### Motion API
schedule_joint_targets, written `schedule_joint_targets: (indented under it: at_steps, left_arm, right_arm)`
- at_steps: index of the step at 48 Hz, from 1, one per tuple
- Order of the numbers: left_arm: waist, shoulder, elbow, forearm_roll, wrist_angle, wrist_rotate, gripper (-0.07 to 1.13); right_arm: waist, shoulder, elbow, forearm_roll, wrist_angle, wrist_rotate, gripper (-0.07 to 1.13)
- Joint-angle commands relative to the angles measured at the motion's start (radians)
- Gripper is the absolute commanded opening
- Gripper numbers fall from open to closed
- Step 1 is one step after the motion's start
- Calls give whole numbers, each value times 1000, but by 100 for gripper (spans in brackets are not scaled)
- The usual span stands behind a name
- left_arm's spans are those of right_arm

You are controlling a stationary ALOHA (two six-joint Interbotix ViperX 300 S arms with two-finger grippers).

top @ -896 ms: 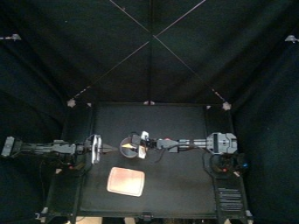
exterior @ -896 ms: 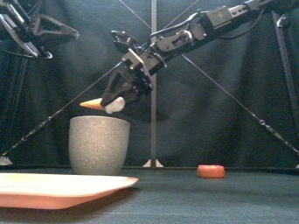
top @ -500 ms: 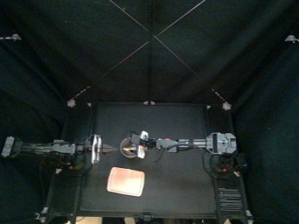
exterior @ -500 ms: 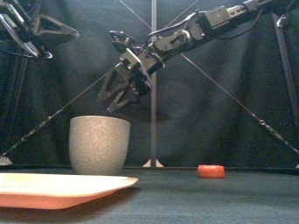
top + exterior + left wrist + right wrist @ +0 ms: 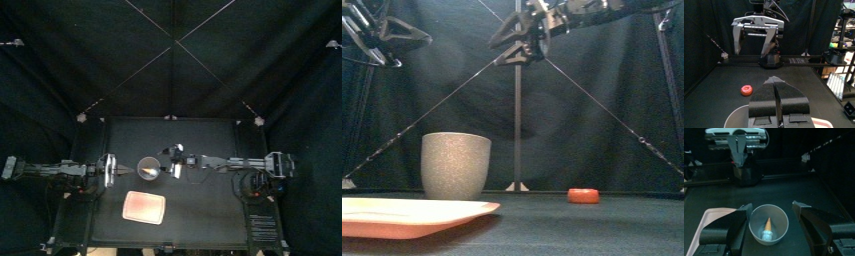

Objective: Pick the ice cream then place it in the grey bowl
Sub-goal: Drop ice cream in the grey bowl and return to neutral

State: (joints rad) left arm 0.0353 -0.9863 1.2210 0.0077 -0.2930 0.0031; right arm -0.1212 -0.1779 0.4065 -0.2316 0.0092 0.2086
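Note:
The ice cream [image 5: 768, 229], an orange cone with a white tip, lies inside the tall grey speckled cup [image 5: 769, 216] [image 5: 456, 165] [image 5: 150, 170]. My right gripper [image 5: 772, 208] [image 5: 523, 30] [image 5: 174, 158] hangs open and empty high above the cup, a little to its right. The cup's wall hides the cone in the front view. My left gripper [image 5: 777, 95] rests shut and empty at the table's left, just left of the cup, facing the right gripper [image 5: 754, 37].
A flat pink tray [image 5: 409, 215] [image 5: 144, 207] [image 5: 711, 223] lies near the front edge, in front of the cup. A small red toy [image 5: 583, 195] [image 5: 746, 89] sits on the table right of the cup.
The right gripper opened and the ice cream dropped into the grey cup. The gripper then rose and drew back to the right. The left arm stayed still.

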Motion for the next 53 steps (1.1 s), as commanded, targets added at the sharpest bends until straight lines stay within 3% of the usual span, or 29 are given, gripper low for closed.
schedule_joint_targets:
  at_steps: [1, 15, 33, 53]
  left_arm:
    - [2, 0, -9, 0, -3, 2, -3]
    - [3, -3, -8, 0, -3, 2, -3]
    - [3, -3, -6, 0, -3, 2, -3]
    - [3, -8, -9, 3, -5, 2, -3]
  right_arm:
    - [17, -144, 106, 15, -95, 2, 98]
    - [71, -428, 416, 37, -308, 2, 98]
    - [156, -764, 658, 41, -348, 3, 98]
    - [153, -816, 752, 83, -367, 3, 98]
